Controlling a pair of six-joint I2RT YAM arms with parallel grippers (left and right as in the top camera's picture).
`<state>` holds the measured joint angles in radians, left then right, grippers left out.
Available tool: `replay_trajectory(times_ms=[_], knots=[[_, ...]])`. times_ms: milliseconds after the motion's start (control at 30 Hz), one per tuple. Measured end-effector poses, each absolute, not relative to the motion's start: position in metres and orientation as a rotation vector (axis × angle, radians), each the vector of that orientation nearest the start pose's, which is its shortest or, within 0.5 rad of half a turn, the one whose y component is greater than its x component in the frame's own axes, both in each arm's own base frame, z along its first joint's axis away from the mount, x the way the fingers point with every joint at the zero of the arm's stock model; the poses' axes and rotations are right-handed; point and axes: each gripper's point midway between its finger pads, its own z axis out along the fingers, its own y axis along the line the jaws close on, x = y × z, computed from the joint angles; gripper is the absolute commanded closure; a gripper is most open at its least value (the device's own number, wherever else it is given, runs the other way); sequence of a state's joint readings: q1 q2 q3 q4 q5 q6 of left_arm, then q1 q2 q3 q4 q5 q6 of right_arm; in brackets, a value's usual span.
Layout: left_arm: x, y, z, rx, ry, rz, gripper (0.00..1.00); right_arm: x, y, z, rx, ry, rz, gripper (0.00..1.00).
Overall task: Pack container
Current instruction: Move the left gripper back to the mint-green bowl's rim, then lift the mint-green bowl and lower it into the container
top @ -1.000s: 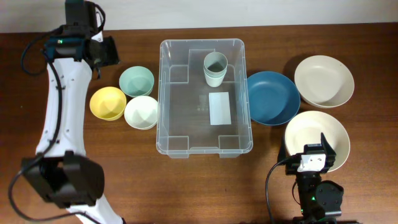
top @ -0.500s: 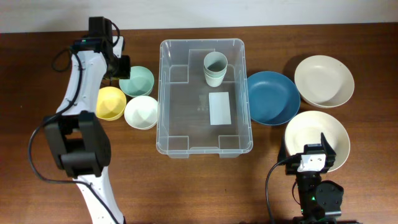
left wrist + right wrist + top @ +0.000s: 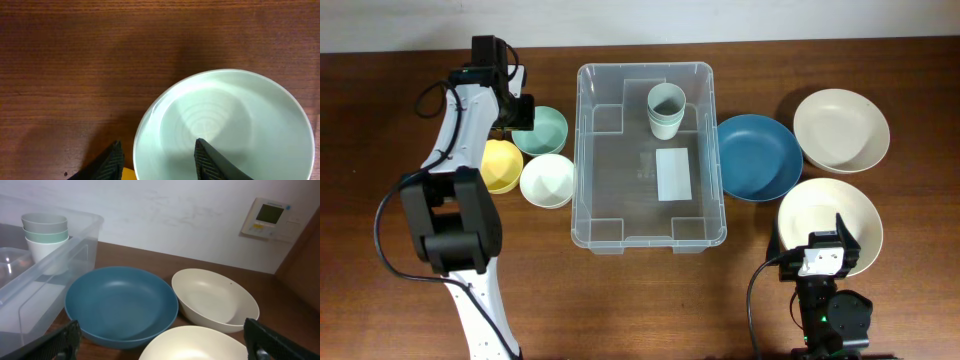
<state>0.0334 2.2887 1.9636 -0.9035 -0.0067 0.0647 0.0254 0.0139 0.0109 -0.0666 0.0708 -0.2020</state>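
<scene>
left tool [image 3: 158,150] released, ribbed black fingers [image 3: 112,162] astride rim of smooth round mint bowl [image 3: 230,130] on wooden worktop [image 3: 75,60]; right tool [image 3: 161,330] released wide.

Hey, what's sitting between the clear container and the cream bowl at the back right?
The dark blue bowl sits between the container and that cream bowl, clearest in the overhead view; the right wrist view shows it too.
</scene>
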Motion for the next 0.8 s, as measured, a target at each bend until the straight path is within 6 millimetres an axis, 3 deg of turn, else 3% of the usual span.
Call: replay_trajectory(times_ms=[67, 267, 400, 633, 800], knots=[[0.527, 0.019, 0.054, 0.042, 2.809, 0.032, 0.54, 0.246, -0.006, 0.159, -0.133, 1.638, -0.194, 0.01], [0.523, 0.02, 0.029, 0.048, 2.86, 0.031, 0.79, 0.246, -0.006, 0.159, -0.133, 1.638, -0.194, 0.01], [0.523, 0.022, 0.028, 0.046, 2.862, 0.032, 0.98, 0.246, -0.006, 0.159, -0.133, 1.638, -0.194, 0.01], [0.526, 0.024, 0.033, 0.034, 2.846, -0.025, 1.0, 0.246, -0.006, 0.159, -0.133, 1.638, -0.195, 0.01], [0.529, 0.044, 0.044, -0.03, 2.832, -0.015, 0.99, 0.246, -0.006, 0.159, -0.133, 1.638, -0.194, 0.01]])
